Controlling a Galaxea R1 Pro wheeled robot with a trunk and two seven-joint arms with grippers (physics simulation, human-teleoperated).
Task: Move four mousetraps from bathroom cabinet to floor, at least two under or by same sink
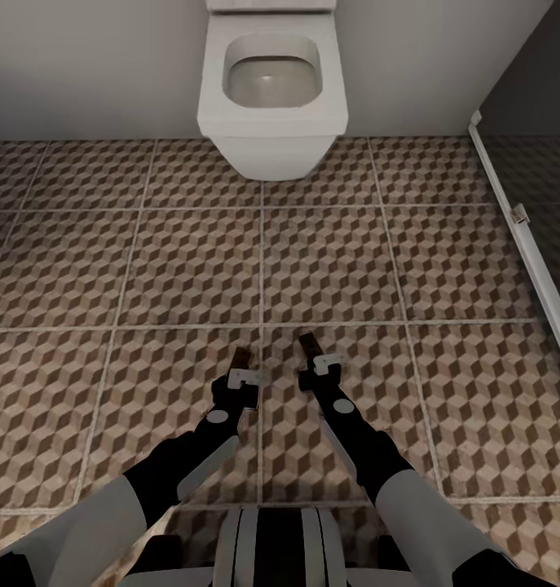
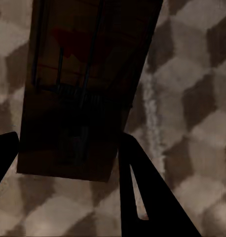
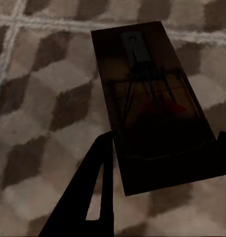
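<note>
Each of my grippers holds one mousetrap above the bathroom floor [image 1: 190, 261], a cube-patterned tile surface. My left gripper [image 1: 240, 367] is shut on a mousetrap [image 1: 241, 356] that sticks forward past its fingers; the left wrist view shows that mousetrap [image 2: 88, 84] as a dark board with wire parts and a red mark, between the two fingers [image 2: 142, 192]. My right gripper [image 1: 312, 355] is shut on another mousetrap [image 1: 308, 342], and this mousetrap [image 3: 152, 103] appears close up in the right wrist view. The cabinet is out of view.
A white toilet [image 1: 271, 90] stands against the back wall, straight ahead. A glass shower screen with a white frame [image 1: 520, 228] runs along the right side. Open tiled floor lies between me and the toilet.
</note>
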